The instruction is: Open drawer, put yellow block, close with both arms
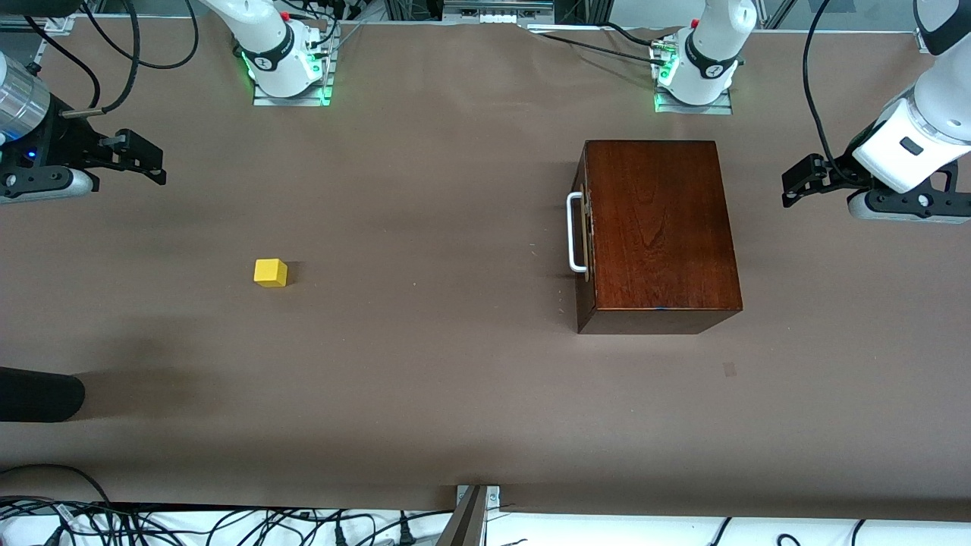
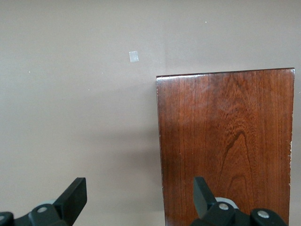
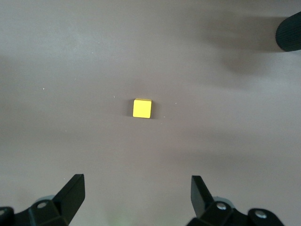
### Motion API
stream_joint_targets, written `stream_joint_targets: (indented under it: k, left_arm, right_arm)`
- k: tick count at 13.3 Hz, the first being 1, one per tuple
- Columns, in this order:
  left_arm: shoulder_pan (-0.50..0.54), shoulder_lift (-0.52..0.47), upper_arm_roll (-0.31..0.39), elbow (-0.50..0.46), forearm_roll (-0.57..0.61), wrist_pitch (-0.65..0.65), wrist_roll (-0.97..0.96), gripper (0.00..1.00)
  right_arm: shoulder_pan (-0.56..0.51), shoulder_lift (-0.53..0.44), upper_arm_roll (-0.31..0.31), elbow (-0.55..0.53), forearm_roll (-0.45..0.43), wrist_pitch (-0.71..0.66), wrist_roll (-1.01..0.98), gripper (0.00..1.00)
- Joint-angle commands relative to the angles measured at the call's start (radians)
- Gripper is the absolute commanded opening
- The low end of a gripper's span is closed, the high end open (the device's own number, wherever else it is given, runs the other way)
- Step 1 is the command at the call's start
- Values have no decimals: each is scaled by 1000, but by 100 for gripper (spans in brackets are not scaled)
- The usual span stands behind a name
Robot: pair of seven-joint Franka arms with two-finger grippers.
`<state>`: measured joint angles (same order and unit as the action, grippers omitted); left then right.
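The yellow block [image 1: 271, 272] [image 3: 142, 108] lies alone on the brown table toward the right arm's end. The dark mahogany box [image 1: 656, 227] [image 2: 225, 141] stands toward the left arm's end. Its drawer front [image 1: 586, 250] sits flush and shut, and the white bar handle [image 1: 575, 231] faces the block. My right gripper [image 1: 155, 167] [image 3: 136, 181] hangs open over bare table at the right arm's end, well apart from the block. My left gripper [image 1: 790, 187] [image 2: 139, 186] hangs open and empty over the table beside the box.
A black rounded object [image 1: 38, 394] [image 3: 289, 33] reaches in over the table's edge at the right arm's end, nearer the front camera than the block. A small tape patch [image 1: 729, 369] [image 2: 133, 56] lies on the table near the box. Cables [image 1: 227, 523] run along the near edge.
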<state>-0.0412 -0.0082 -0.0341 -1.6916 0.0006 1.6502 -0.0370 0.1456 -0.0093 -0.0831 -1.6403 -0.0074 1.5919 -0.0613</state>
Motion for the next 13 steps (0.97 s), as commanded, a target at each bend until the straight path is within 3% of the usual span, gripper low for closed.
stream_joint_targets:
  k: [1,13]
  left_arm:
    - [-6,16,0,38,10,-26,-9,100]
    - [-2,25,0,39,12,-26,-9,100]
  right_arm:
    - [-3,3,12,23,-9,-26,3,100]
    - [-1,3,11,23,-9,-26,5,100]
